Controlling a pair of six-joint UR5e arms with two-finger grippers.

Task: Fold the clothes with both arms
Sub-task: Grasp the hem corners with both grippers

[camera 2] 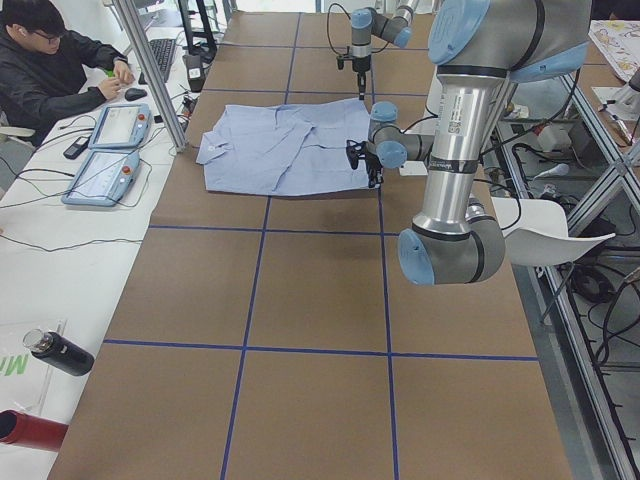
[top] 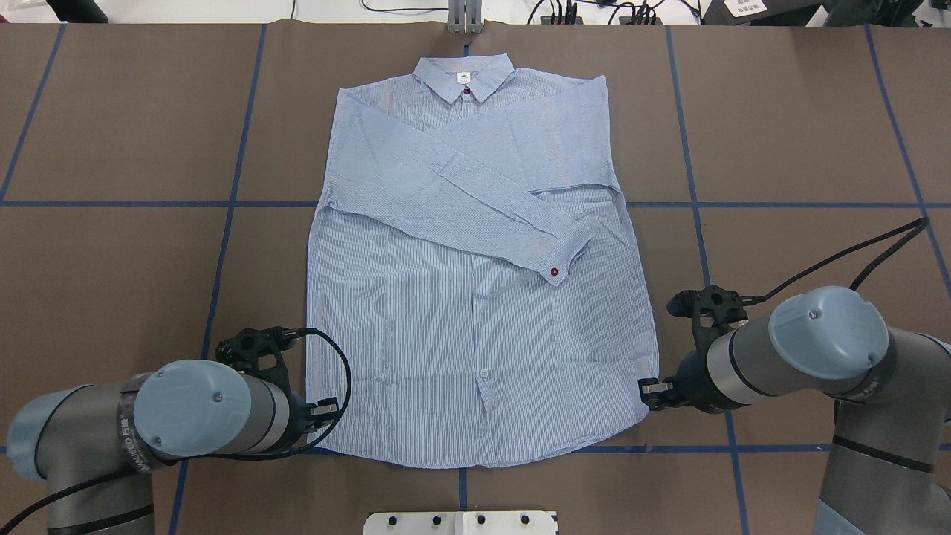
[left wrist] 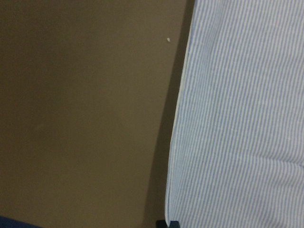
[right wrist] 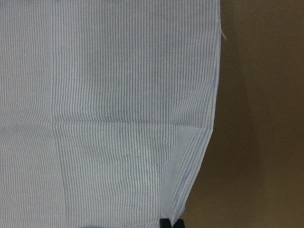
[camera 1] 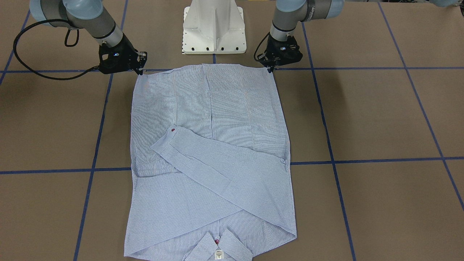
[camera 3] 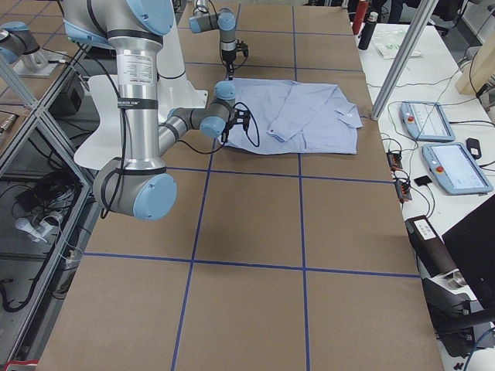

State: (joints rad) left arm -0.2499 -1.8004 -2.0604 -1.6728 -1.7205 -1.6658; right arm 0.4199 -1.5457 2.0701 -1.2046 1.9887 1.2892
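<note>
Overhead exterior: shirt (top: pixel 475 297) lies flat mid-frame on the brown table (top: pixel 111 260), collar at the top and both sleeves folded across the chest. Left gripper (top: pixel 327 409) sits at the lower-left hem corner, right gripper (top: pixel 648 388) at the lower-right hem corner. In the wrist views both grippers' fingertips (left wrist: pixel 168 223) (right wrist: pixel 170 222) are nearly together at the frame bottom, narrow, pinching the hem edge.

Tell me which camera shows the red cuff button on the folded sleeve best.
The overhead exterior view: the cuff button sits unobstructed on the sleeve lying across the shirt. The front-facing view shows it nearly as well. Both side views make it too small to see; the wrist views show only striped fabric and table.
</note>
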